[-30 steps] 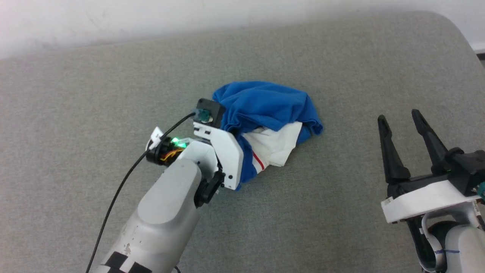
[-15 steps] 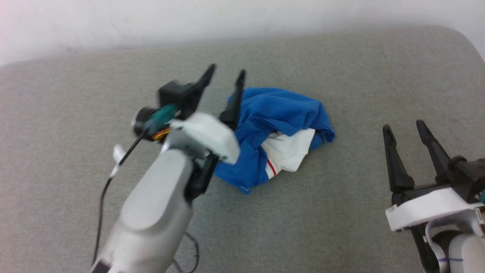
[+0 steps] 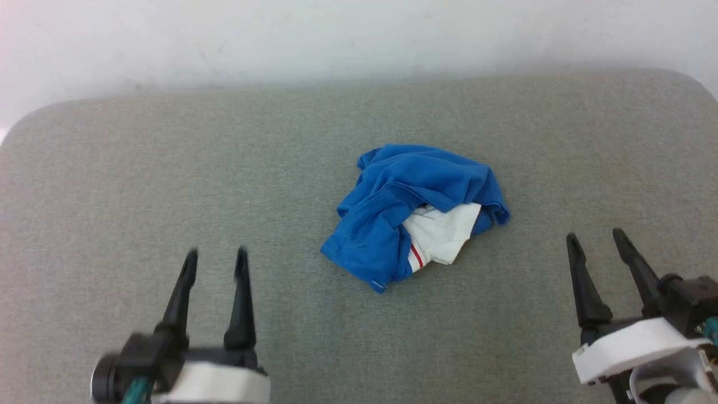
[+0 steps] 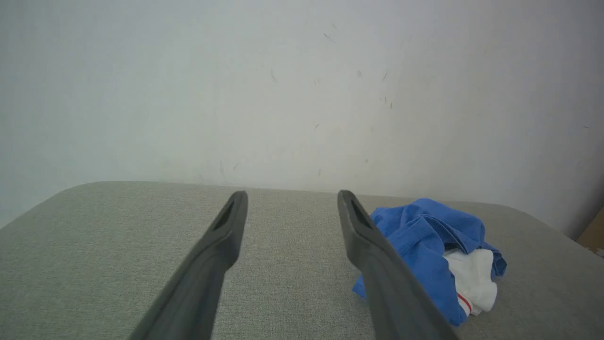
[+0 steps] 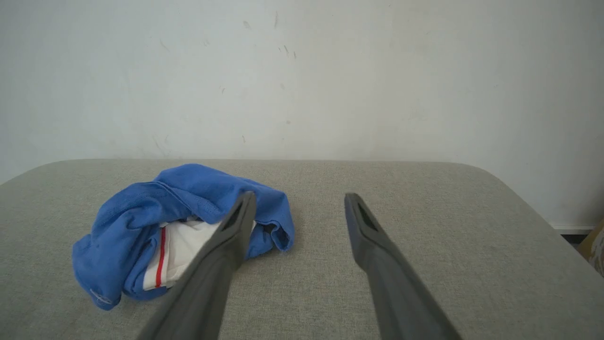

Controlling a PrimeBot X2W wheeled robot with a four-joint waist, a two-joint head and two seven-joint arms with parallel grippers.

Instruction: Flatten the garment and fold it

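The left gripper [image 3: 216, 251] sits at the lower left of the head view and the right gripper [image 3: 594, 235] at the lower right, each with its two dark fingers spread apart, pointing forward, empty.

1. The left gripper [image 3: 217, 252] has two long black fingers [image 3: 178, 303] that taper to points. They sit on a black base above a white housing [image 3: 213, 387], with a teal connector [image 3: 134, 390] at its left.
2. The right gripper [image 3: 594, 235] matches it: black pointed fingers, a curved white housing and a black block [image 3: 687, 306] at its right.
3. In the wrist views each finger is matte dark grey, with a slot-shaped recess near the tip.
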